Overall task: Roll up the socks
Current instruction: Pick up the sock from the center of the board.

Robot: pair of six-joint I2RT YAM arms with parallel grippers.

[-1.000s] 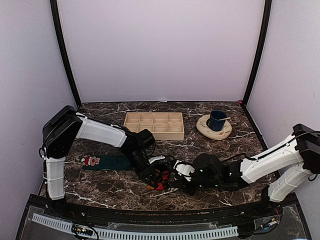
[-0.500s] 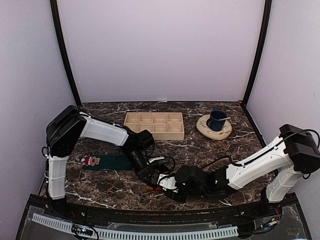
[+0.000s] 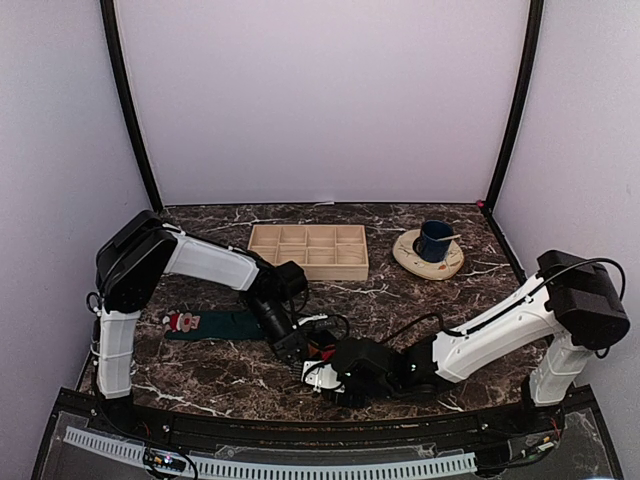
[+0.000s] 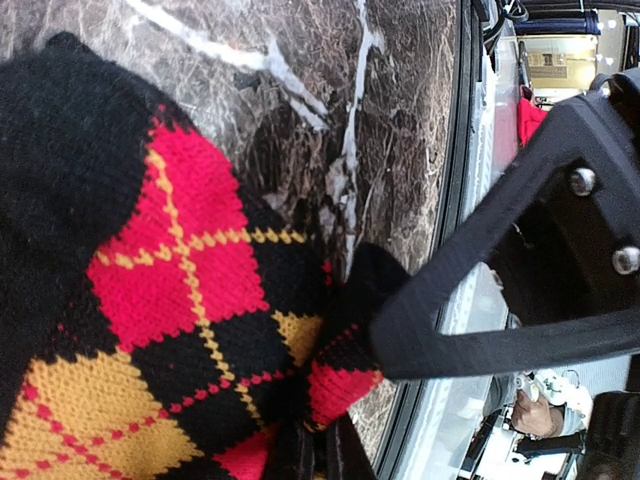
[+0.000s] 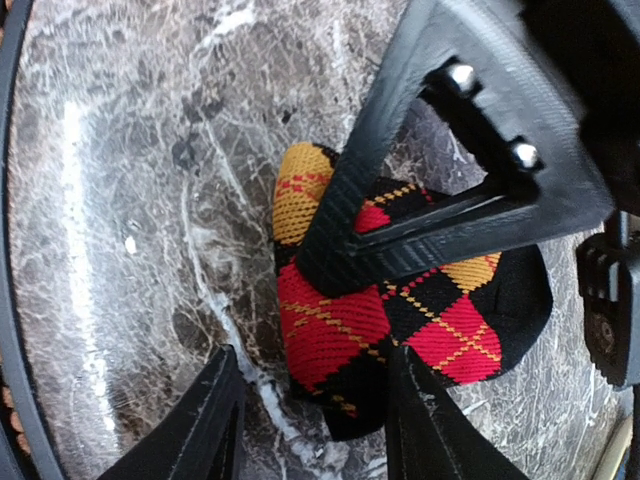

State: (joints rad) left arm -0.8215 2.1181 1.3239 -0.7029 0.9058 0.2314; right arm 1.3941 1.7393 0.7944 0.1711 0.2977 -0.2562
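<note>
left jaws pinch argyle sock [image 5: 440,330] | right jaws spread astride its end | Santa sock [image 3: 215,323] apart, tray [image 3: 308,271] behind

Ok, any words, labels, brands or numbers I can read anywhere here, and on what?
No readable text in any view.
The argyle sock shows only diamonds, the Santa sock only a figure; the wooden tray and blue mug are plain.
Background clutter in the left wrist view is too blurred to read.
</note>
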